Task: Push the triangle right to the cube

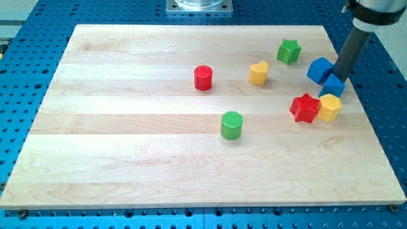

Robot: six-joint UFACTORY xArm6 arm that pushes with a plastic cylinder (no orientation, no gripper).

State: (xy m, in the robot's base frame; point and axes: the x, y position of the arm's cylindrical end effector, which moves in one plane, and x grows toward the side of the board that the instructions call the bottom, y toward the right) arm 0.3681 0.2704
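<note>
A blue cube (319, 69) sits at the board's right side. Just below and right of it lies a smaller blue block (333, 86), seemingly the triangle, touching or almost touching the cube. My tip (338, 78) comes down from the view's top right and rests at the upper edge of the blue triangle, right beside the cube's right face. The rod's dark shaft (353, 44) hides none of the blocks.
A red star (305, 107) and a yellow block (329, 107) touch each other just below the triangle. A green star (289, 51), a yellow heart (258, 73), a red cylinder (203, 77) and a green cylinder (232, 124) lie further left. The wooden board's right edge (362, 108) is close.
</note>
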